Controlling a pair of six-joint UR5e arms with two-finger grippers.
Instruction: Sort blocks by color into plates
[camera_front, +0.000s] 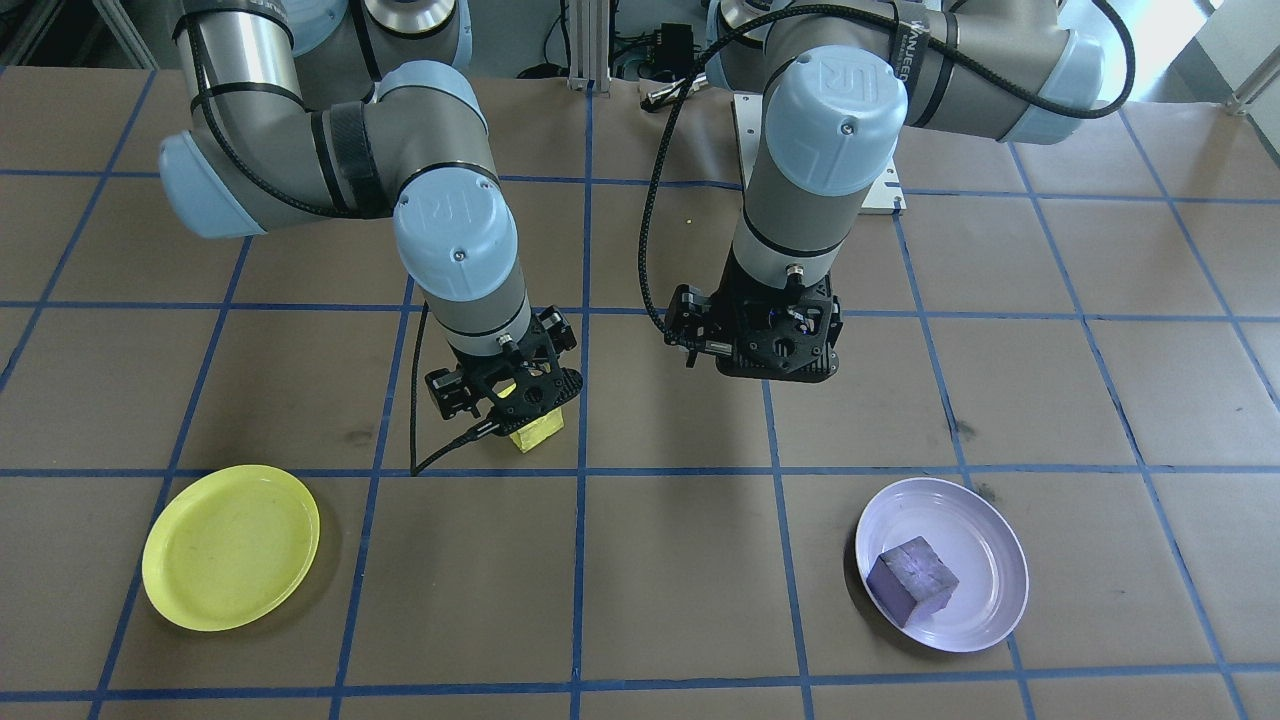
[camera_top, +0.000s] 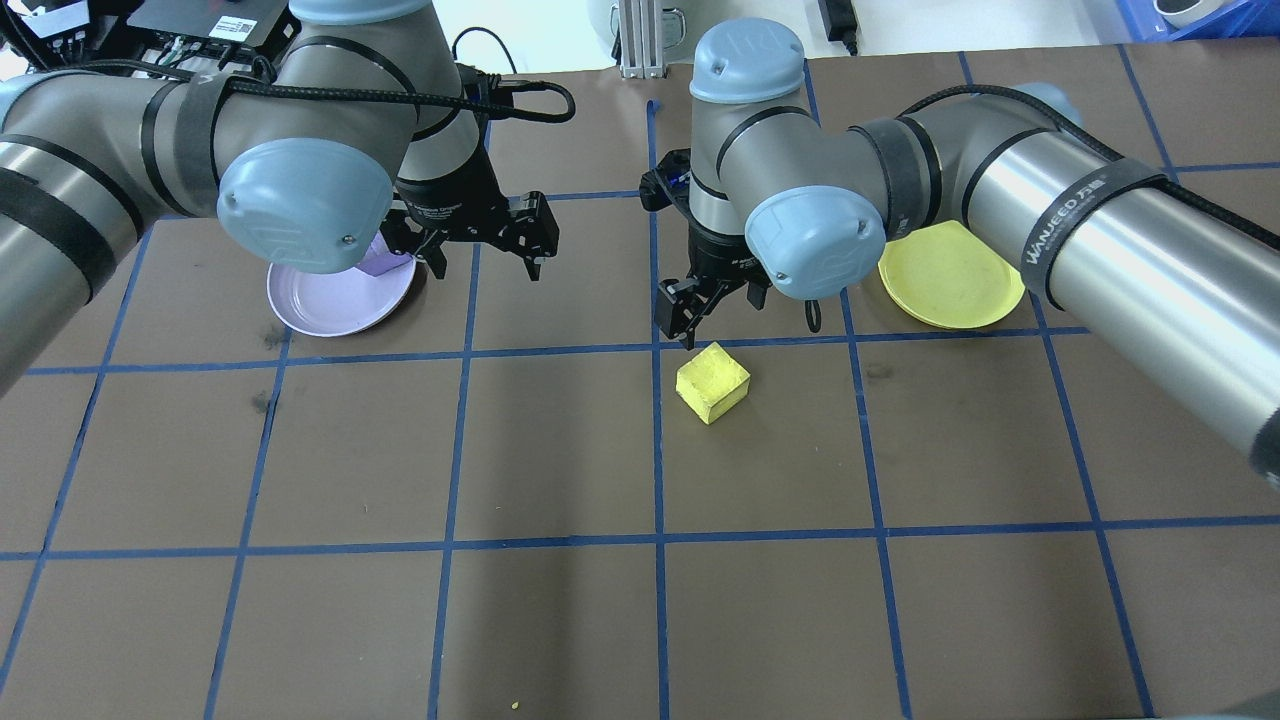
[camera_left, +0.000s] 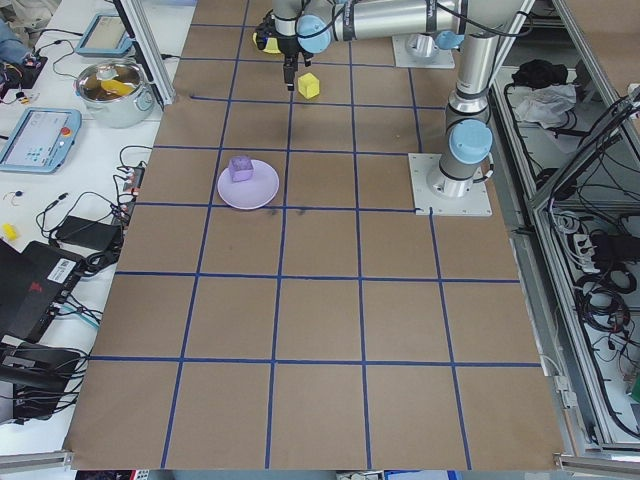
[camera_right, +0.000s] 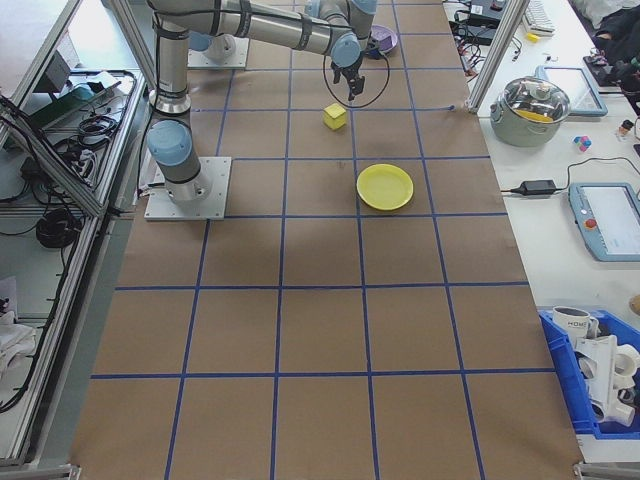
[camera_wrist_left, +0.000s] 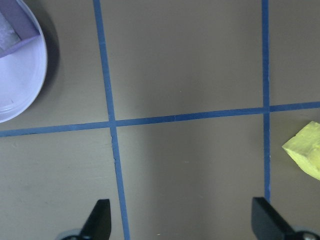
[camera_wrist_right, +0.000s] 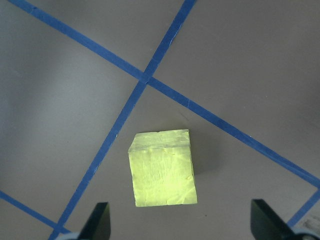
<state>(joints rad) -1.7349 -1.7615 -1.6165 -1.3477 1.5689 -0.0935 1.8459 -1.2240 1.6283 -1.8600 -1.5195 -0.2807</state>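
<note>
While my right hand (camera_top: 700, 322) is hovering spread wide and empty above the yellow block (camera_top: 712, 381), that block is sitting on the desk (camera_top: 560, 600) just below its fingers, untouched. My left hand (camera_top: 485, 255) is hanging released too, gripping nothing; the purple block (camera_front: 911, 581) is lying in the lavender plate (camera_front: 985, 540) just beside it. The yellow plate (camera_top: 950, 275) is sitting bare beyond my right hand.

The purple block (camera_front: 911, 580) sits inside the lavender plate (camera_front: 985, 545), toward one side, one corner near the rim. The yellow block (camera_top: 712, 382), a rough-faced cube, rests flat on the table, turned askew to the blue grid lines, well apart from the lavender plate. The yellow plate (camera_front: 231, 546) lies farther still, nothing in it.
</note>
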